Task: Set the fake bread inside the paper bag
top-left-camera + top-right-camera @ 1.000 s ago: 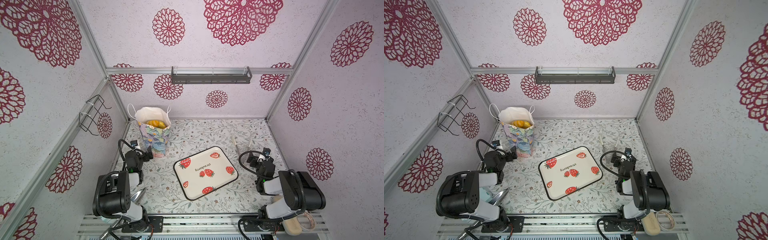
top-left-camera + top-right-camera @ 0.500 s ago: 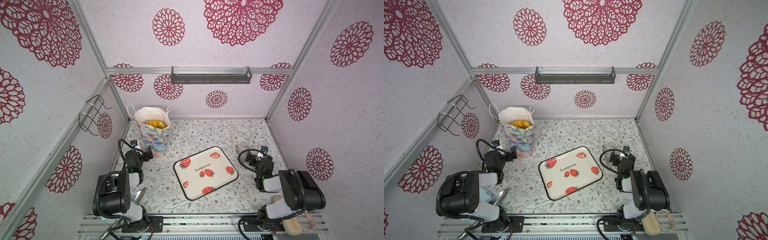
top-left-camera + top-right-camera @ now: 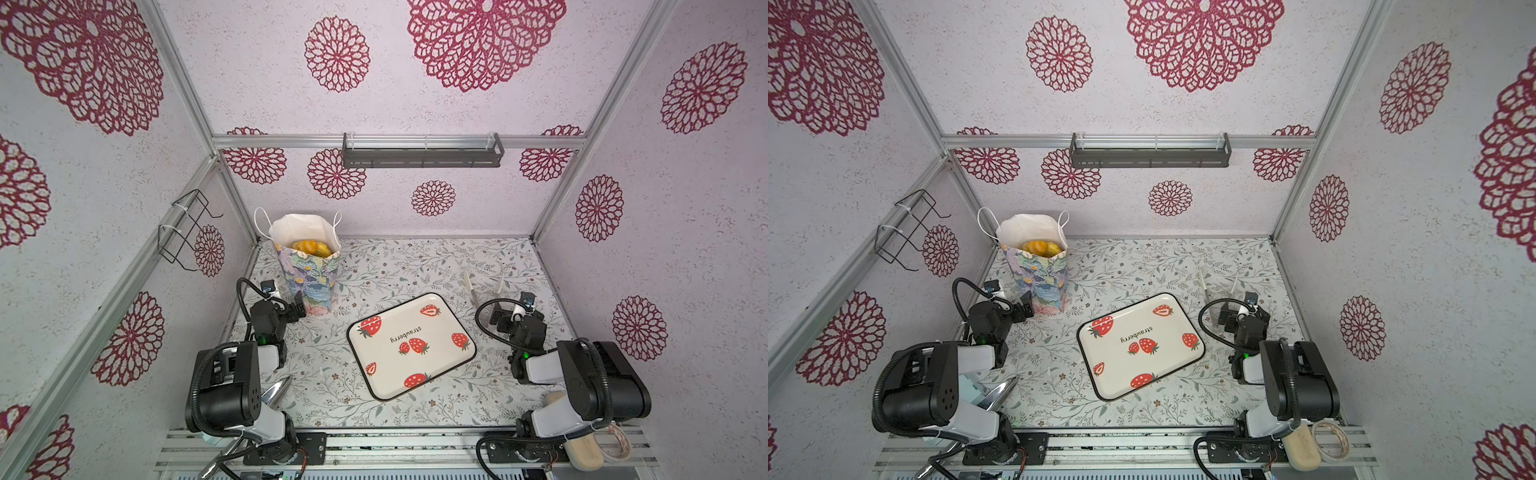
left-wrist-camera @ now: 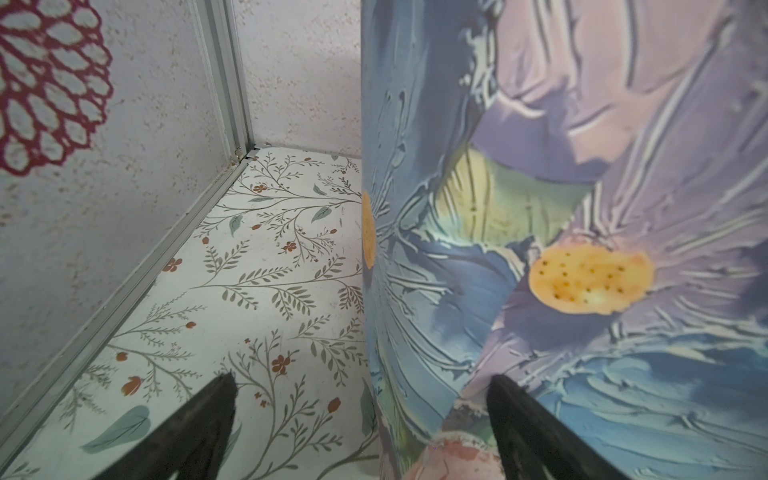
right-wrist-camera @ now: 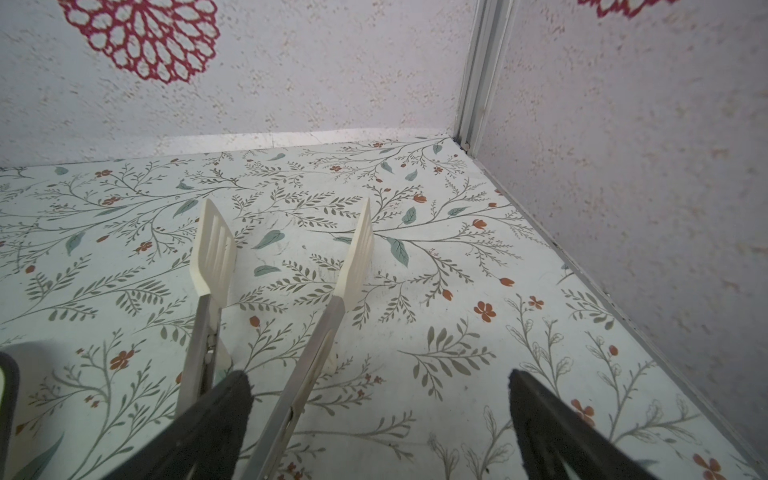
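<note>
The only readable text was the word "strawberry", printed upside down near the middle of the tray (image 3: 436, 380) in both top views.

The paper bag (image 4: 582, 208) fills the right half of the view, standing upright on the tabletop (image 4: 266, 266). Its print shows thick painted petals in blue, purple and pink, with a speckled orange-yellow flower centre (image 4: 590, 278) on the face nearest the camera. The left pincer (image 4: 361, 379) stands spread wide and holds nothing. One black finger (image 4: 199, 424) shows over the bare tabletop and the other in front of the bag's face, with the bag's near vertical corner between them. The tabletop carries a print of leafy sprigs and small red flowers. Behind it, an aluminium post (image 4: 226, 75) runs up the corner of the speckled wall (image 4: 124, 145), which bears a dark red rosette (image 4: 45, 83).
</note>
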